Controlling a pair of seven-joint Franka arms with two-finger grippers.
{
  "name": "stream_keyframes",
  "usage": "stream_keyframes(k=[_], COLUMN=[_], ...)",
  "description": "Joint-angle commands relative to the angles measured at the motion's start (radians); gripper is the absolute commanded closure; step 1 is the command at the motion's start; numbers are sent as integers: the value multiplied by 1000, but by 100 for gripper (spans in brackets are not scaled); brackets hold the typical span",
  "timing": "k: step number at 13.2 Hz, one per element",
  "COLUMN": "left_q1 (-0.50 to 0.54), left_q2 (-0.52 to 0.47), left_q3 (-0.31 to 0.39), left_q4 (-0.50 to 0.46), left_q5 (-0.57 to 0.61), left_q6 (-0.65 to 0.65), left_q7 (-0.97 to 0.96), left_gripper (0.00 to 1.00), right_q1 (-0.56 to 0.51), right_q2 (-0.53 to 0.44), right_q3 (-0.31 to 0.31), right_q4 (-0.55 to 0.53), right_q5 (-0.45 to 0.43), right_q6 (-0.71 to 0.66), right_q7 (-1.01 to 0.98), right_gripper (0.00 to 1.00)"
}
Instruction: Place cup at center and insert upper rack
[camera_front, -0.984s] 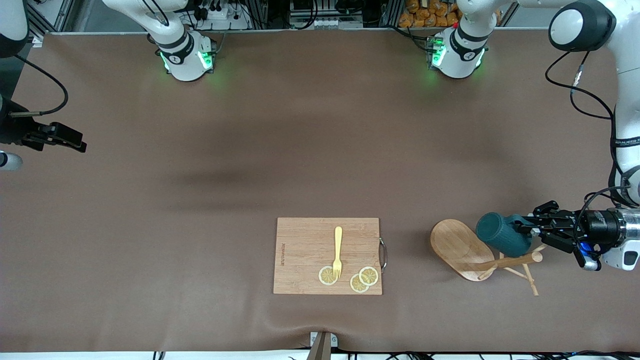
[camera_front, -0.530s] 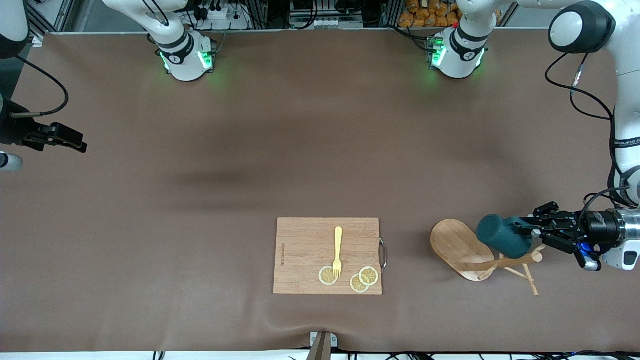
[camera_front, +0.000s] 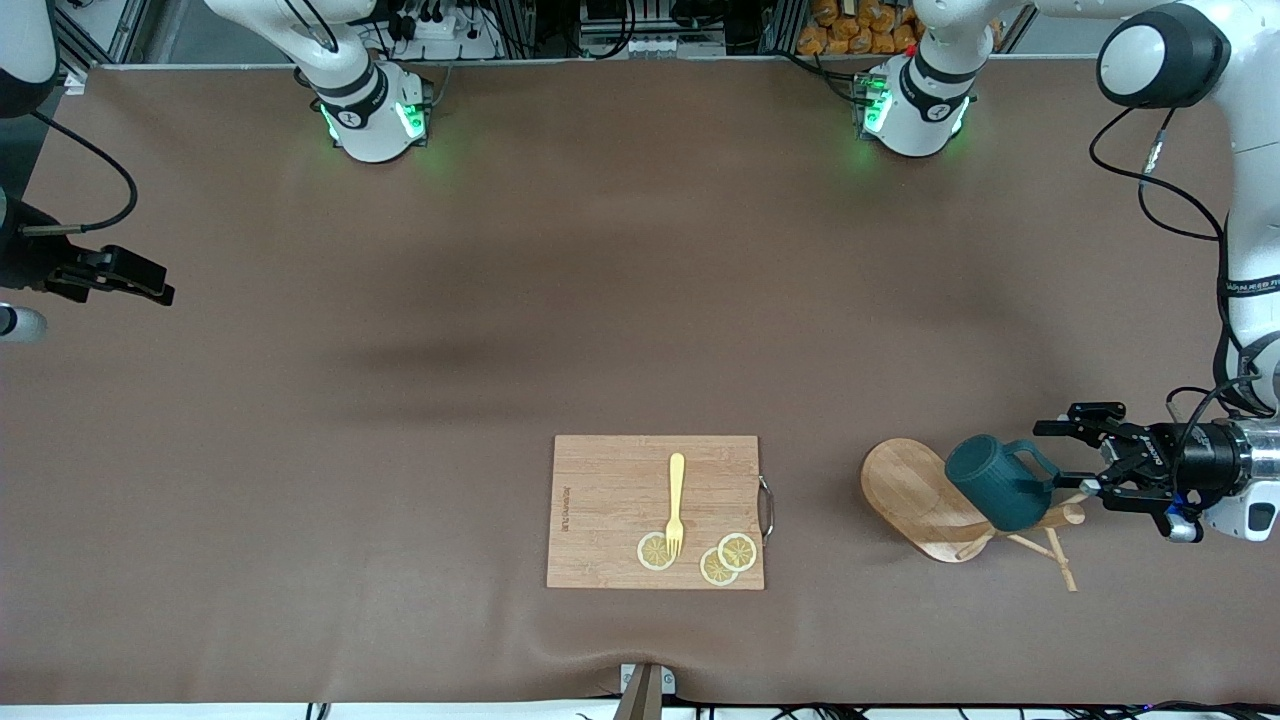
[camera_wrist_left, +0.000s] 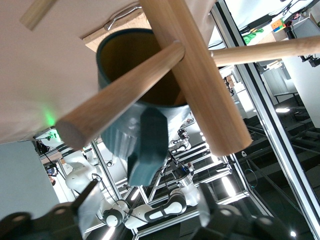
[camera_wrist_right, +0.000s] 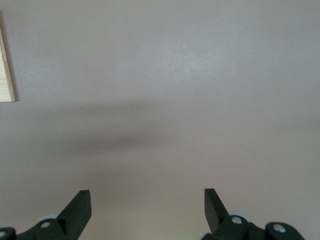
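The mug tree (camera_front: 940, 505) stands upright on the bench (camera_front: 500, 300), toward the left arm's end, the cup (camera_front: 995, 482) resting on it. The left claw (camera_front: 1075, 458) gapes empty beside the cup's handle; the right claw (camera_wrist_right: 147, 205) hangs open, waiting. A cutting board (camera_front: 610, 500) lies near the tree's base.

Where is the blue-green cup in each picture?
Front view: the cup hangs tilted on the standing wooden rack, toward the left arm's end of the table, beside the open left gripper.
Left wrist view: cup in the middle, mouth showing, a rack peg crossing it.
Right wrist view: not in it.
Shared landmark: the rack's pole.
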Motion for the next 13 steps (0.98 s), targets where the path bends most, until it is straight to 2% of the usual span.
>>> stream_keyframes(k=[1, 3, 7, 10, 12, 13], left_q1=[-2, -13, -68, -106, -158, -180], left_q2=[-15, -41, -179, -282, -366, -435], left_q3=[11, 30, 16, 3, -27, -53], left_q4=[3, 3, 3, -15, -69, -150], left_q5=[-13, 16, 261, 401, 566, 655], left_q6=[-1, 1, 53, 68, 96, 143], left_q7=[9, 2, -7, -8, 7, 10], left_gripper=[0, 0, 0, 0, 0, 0], right_q1=[0, -5, -3, -5, -3, -2], right_q2=[-2, -1, 1, 1, 1, 1], right_q3=[4, 4, 4, 4, 4, 4], right_q4=[7, 7, 7, 7, 7, 7], right_q5=[11, 13, 11, 13, 13, 13], right_q6=[-4, -4, 0, 0, 0, 1], right_q7=[16, 14, 16, 11, 14, 14], right_gripper=[0, 0, 0, 0, 0, 0])
